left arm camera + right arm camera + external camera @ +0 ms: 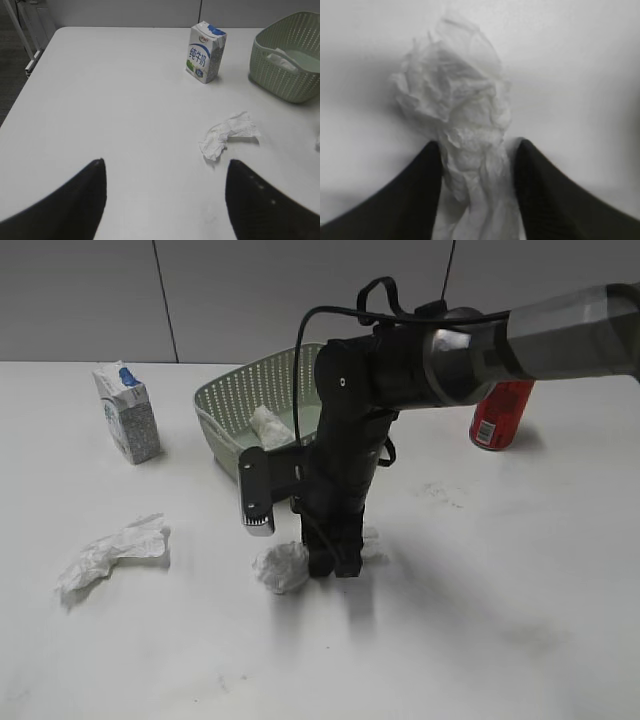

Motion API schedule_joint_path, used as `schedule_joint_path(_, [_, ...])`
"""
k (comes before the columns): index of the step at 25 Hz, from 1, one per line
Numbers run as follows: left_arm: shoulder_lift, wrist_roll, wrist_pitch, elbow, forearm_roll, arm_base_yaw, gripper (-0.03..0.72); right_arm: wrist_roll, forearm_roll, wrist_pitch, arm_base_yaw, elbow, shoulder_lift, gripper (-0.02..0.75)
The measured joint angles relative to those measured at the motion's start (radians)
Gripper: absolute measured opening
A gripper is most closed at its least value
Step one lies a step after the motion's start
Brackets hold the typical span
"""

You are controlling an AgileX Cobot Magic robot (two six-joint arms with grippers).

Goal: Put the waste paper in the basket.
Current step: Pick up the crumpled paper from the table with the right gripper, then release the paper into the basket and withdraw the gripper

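Observation:
One waste paper wad lies on the white table in front of the basket. My right gripper stands straight down on it, and in the right wrist view its two black fingers are closing around the wad's lower part. A second wad lies flat at the left; it also shows in the left wrist view. A third wad lies inside the pale green basket. My left gripper is open and empty above bare table, short of the second wad.
A white-and-blue milk carton stands left of the basket and shows in the left wrist view. A red can stands at the back right. The basket sits at the right edge of the left wrist view.

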Motion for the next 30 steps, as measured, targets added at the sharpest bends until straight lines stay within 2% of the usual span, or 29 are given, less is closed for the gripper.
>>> schedule_joint_path(5, [0.000, 0.000, 0.000, 0.000, 0.000, 0.000, 0.561, 0.000, 0.001, 0.070, 0.000, -0.003, 0.000, 0.041])
schedule_joint_path(7, [0.000, 0.000, 0.000, 0.000, 0.000, 0.000, 0.561, 0.006, 0.001, 0.108, 0.000, -0.003, 0.000, 0.004])
schedule_joint_path(15, [0.000, 0.000, 0.000, 0.000, 0.000, 0.000, 0.561, 0.021, 0.004, 0.243, 0.000, -0.013, -0.042, -0.006])
schedule_joint_path(20, [0.000, 0.000, 0.000, 0.000, 0.000, 0.000, 0.561, 0.042, 0.020, 0.330, 0.000, -0.132, -0.128, -0.006])
schedule_joint_path(26, [0.000, 0.000, 0.000, 0.000, 0.000, 0.000, 0.561, 0.277, 0.021, 0.340, -0.001, -0.358, -0.173, -0.006])
schedule_joint_path(30, [0.000, 0.000, 0.000, 0.000, 0.000, 0.000, 0.561, 0.435, 0.026, 0.243, -0.015, -0.463, -0.178, -0.006])
